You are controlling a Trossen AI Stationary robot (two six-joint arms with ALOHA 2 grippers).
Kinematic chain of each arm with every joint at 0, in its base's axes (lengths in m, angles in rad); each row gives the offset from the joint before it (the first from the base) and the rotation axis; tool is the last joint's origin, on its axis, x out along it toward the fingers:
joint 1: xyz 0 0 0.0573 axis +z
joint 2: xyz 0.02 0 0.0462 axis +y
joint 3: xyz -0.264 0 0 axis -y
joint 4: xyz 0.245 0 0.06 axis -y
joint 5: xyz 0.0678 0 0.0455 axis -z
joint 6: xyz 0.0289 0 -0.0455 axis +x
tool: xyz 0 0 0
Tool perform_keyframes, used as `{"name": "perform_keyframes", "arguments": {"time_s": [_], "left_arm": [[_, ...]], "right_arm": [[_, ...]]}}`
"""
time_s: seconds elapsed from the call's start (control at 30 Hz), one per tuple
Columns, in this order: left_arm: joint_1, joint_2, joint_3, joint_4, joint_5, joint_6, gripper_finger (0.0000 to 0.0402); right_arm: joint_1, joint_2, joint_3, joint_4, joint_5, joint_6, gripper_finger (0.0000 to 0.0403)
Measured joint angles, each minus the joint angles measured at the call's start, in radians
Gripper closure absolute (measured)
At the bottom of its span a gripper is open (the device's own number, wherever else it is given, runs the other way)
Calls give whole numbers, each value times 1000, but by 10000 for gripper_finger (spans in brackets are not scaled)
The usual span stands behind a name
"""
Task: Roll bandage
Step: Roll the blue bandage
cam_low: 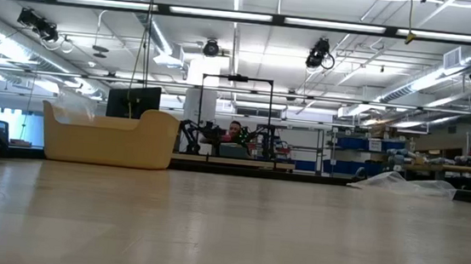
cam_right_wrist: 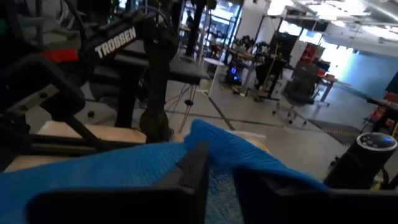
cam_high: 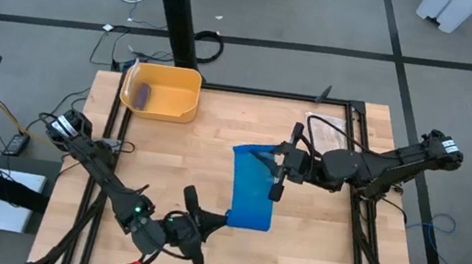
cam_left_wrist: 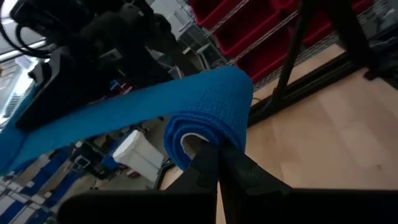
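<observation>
The bright blue bandage (cam_high: 252,188) hangs as a wide band between my two grippers over the middle of the table. Its near end is wound into a small roll (cam_left_wrist: 198,134). My left gripper (cam_high: 220,220) is shut on that roll at the table's near side. My right gripper (cam_high: 272,168) is slightly open around the band's far end (cam_right_wrist: 217,146). The low view shows neither the arms nor the bandage. My left gripper pinches the rolled near end (cam_left_wrist: 200,144) of the bandage between its two fingers (cam_left_wrist: 208,168), coming level from the table's left. The roll is lifted clear of the table, and the band runs from it toward the other arm. My right gripper has the band's far end (cam_right_wrist: 194,138) between its two fingers (cam_right_wrist: 198,165), coming from the table's right and lying across the band. One layer or several, I cannot tell. The band runs away from the fingers, clear of the table.
A yellow bin (cam_high: 178,82) stands at the far left with a dull purple-grey cylinder (cam_high: 142,94) in it; the bin also shows in the low view (cam_low: 111,138). A clear plastic packet (cam_high: 325,126) lies at the far right. Bare wood lies at the near right.
</observation>
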Motion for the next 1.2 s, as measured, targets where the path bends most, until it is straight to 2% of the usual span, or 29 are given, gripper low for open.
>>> {"name": "perform_keyframes", "arguments": {"time_s": [0.2,0.37,0.5,0.67,0.8,0.87,0.97,1.1,1.2], "left_arm": [[2,0,11,-1,23,-24,399],[2,0,11,1,27,-45,399],[2,0,11,49,26,-51,399],[2,-28,11,81,17,-161,399],[13,-71,11,84,-14,-327,399],[21,-89,11,83,-15,-380,399],[35,-110,11,86,-14,-429,399],[54,-124,11,96,-6,-445,399],[66,-124,11,116,2,-438,399]], "right_arm": [[0,0,0,-48,2,49,254],[3,0,0,-69,2,53,223],[4,-23,0,-149,1,72,219],[18,-112,0,-380,-7,144,234],[33,-205,-99,-429,-121,225,249],[47,-256,-201,-347,-190,242,254],[73,-327,-374,-131,-270,252,258],[109,-364,-571,201,-305,261,254],[129,-346,-652,402,-308,262,241]]}}
